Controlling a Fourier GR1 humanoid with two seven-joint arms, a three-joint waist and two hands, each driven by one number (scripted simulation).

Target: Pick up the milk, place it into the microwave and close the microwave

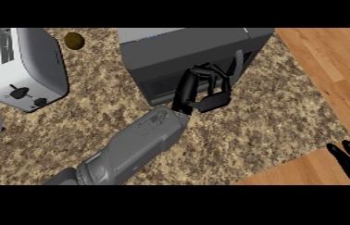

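Note:
The dark grey microwave (184, 48) stands at the top centre of the speckled counter (273, 117). Its front face is turned toward me and looks shut, with a vertical handle (239, 62) on the right side. My left forearm comes up from the lower left, and my left hand (195, 87) rests against the microwave's front, fingers relaxed and holding nothing. Only the fingertips of my right hand (340, 155) show at the lower right edge, open and resting. No milk is visible in this view.
A white toaster (31, 69) stands at the left edge. A small brown round object (74, 40) lies behind it, left of the microwave. Wooden surfaces border the counter at the right (321, 57) and lower right (294, 173).

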